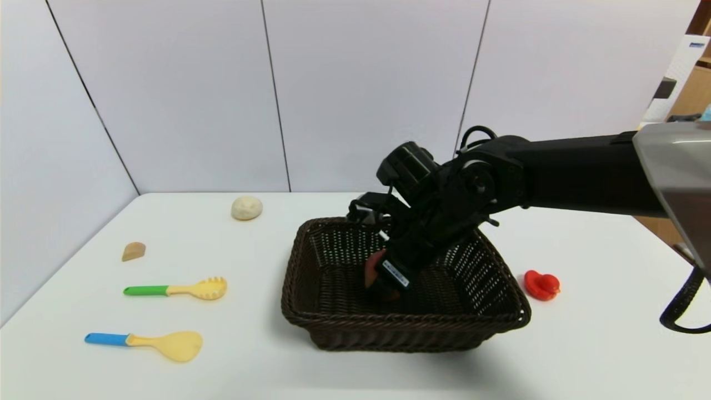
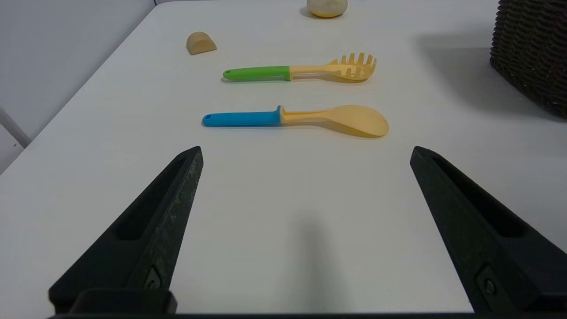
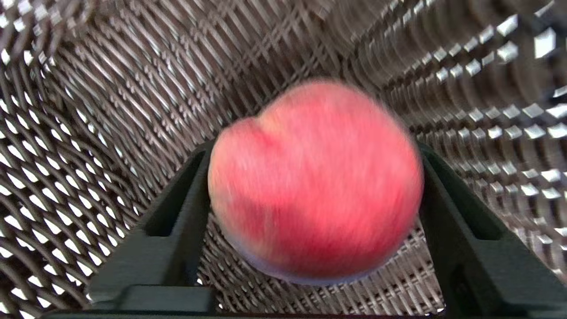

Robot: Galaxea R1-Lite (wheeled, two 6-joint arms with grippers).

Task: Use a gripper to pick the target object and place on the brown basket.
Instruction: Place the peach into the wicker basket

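Observation:
The brown basket (image 1: 400, 322) stands at the middle of the white table. My right gripper (image 1: 383, 280) reaches down inside it, close to the floor. The red-pink peach (image 1: 371, 269) is mostly hidden behind the gripper there. In the right wrist view the peach (image 3: 314, 181) lies between the wide-apart jaws of my right gripper (image 3: 311, 148), over the basket's woven floor (image 3: 110, 110), and looks smeared. My left gripper (image 2: 305, 150) is open and empty, low over the table left of the basket (image 2: 531, 57); it is out of the head view.
Left of the basket lie a cream ball (image 1: 246, 208), a tan wedge (image 1: 133, 251), a green-handled pasta fork (image 1: 178, 289) and a blue-handled spoon (image 1: 147, 343). A small red lumpy object (image 1: 541, 285) sits right of the basket.

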